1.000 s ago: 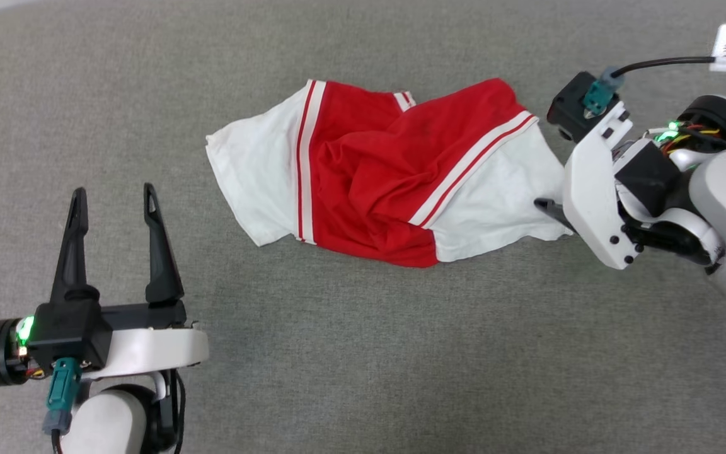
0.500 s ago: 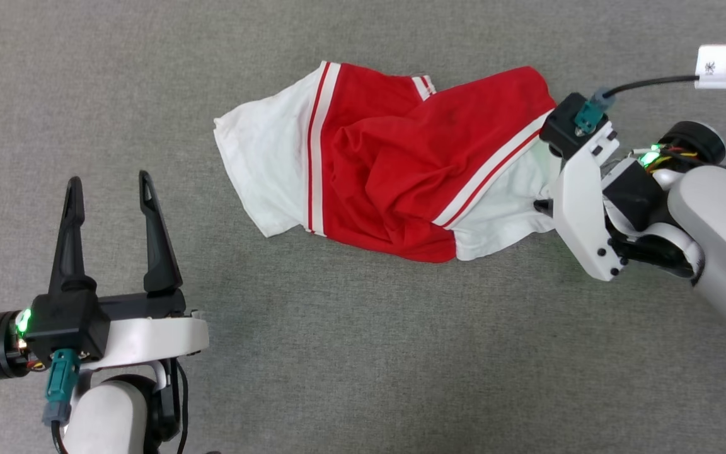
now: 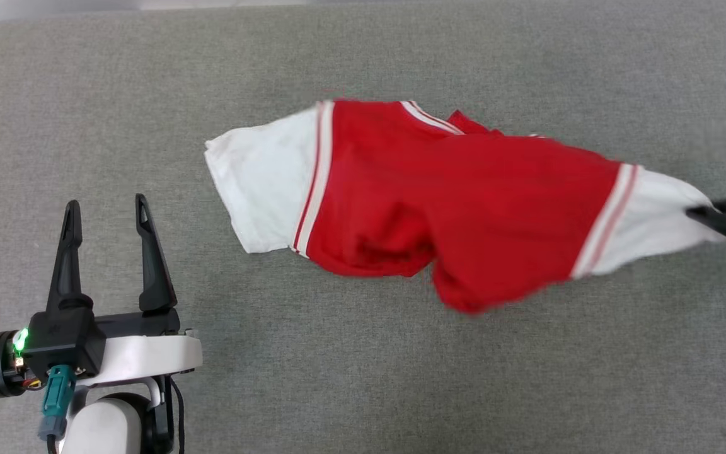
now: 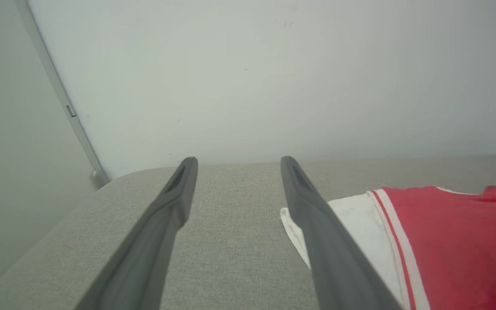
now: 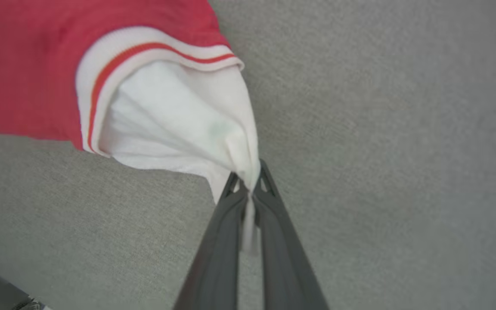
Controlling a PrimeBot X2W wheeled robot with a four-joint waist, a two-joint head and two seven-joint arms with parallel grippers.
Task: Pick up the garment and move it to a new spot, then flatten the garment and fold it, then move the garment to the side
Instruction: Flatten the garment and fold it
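The garment (image 3: 464, 202), a red T-shirt with white sleeves and striped trim, stretches across the grey cloth surface, partly lifted on its right side. My right gripper (image 3: 706, 217) at the right edge of the head view is shut on the hem of the right white sleeve (image 5: 175, 116); the right wrist view shows the cloth pinched between its fingertips (image 5: 248, 189). My left gripper (image 3: 108, 211) stands open at the lower left, apart from the left white sleeve (image 4: 351, 219). No numerals show on the upward face.
The grey fabric surface (image 3: 363, 378) runs under everything, with its far edge (image 3: 54, 16) at the top left of the head view. A pale wall (image 4: 248, 77) rises behind that edge in the left wrist view.
My right gripper has pulled the right sleeve far to the right, stretching the crumpled shirt out wide. The head camera has shifted. The left gripper stays open in place.
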